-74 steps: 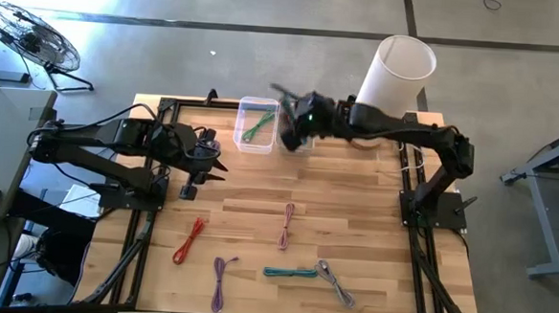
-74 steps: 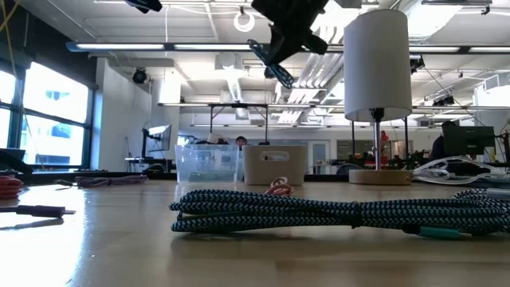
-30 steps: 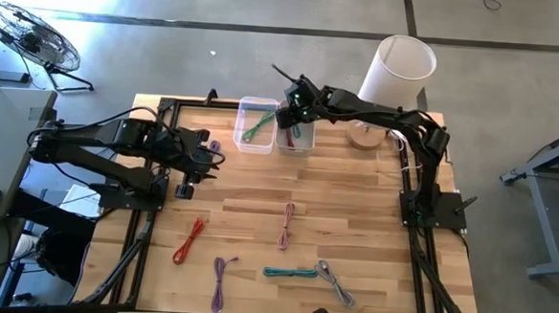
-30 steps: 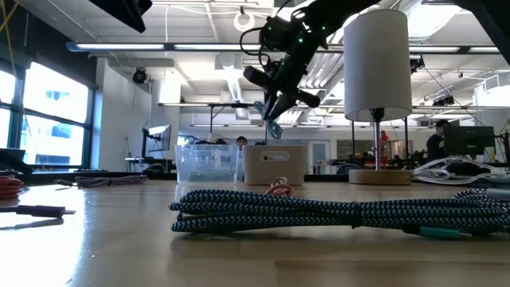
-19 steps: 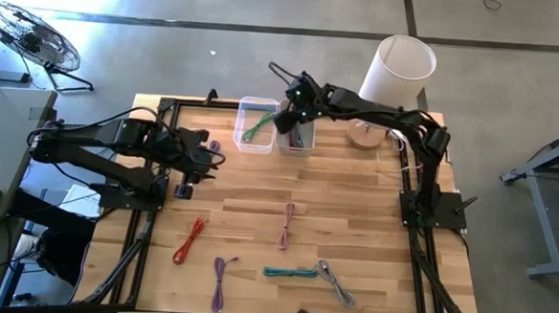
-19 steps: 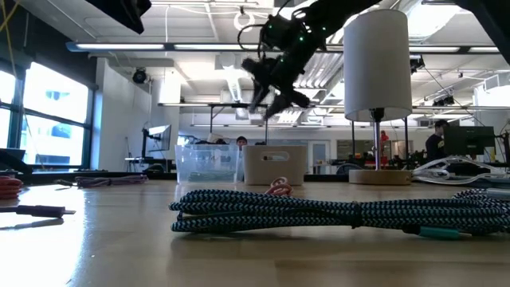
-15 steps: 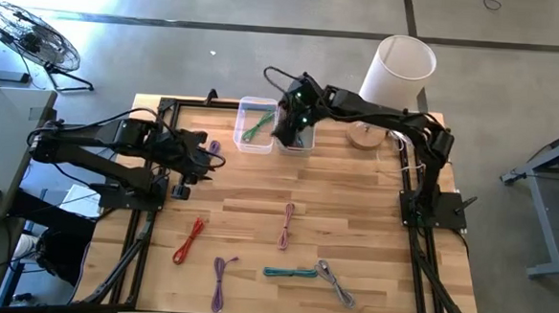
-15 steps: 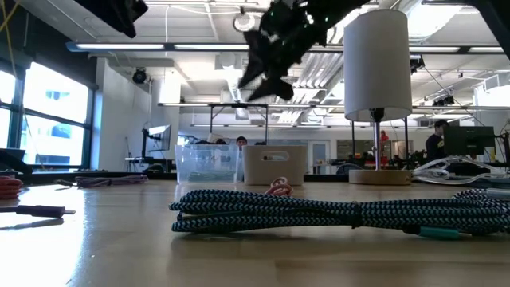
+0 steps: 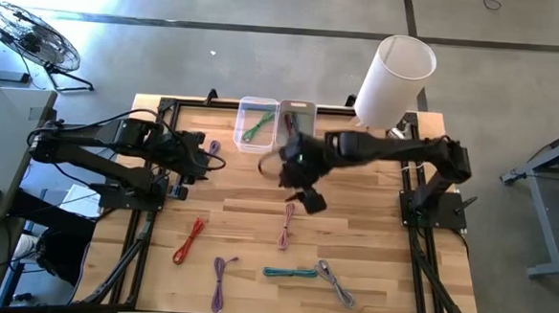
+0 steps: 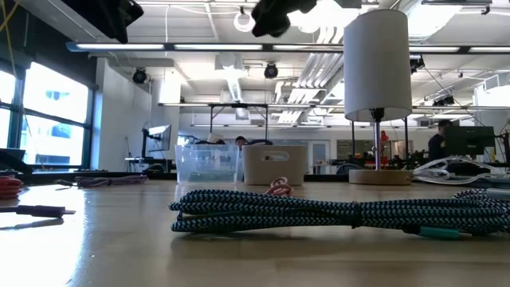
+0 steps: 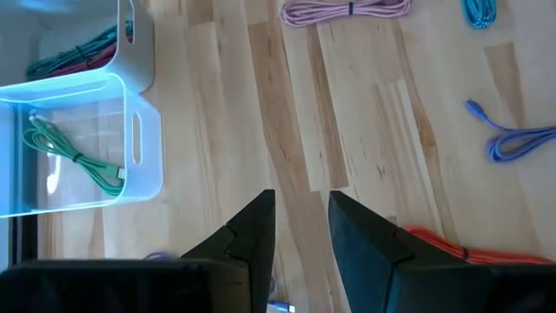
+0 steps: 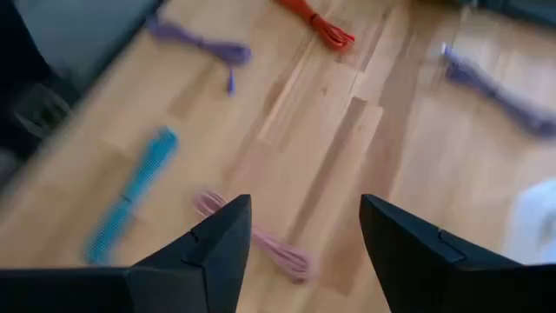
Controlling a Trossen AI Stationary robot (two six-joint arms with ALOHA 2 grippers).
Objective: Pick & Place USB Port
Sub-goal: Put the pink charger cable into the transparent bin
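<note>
Wooden bench is carrying loose cables. Right gripper, fingers wide and empty, is hovering mid-frame high above the pink cable. Left gripper is waiting at left, fingers narrow, empty. Best to centre over the bundle's middle before descending.

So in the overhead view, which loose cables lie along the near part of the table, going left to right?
Red cable → purple cable → pink cable → teal cable → grey cable. The right claw hangs open above the pink one.
</note>
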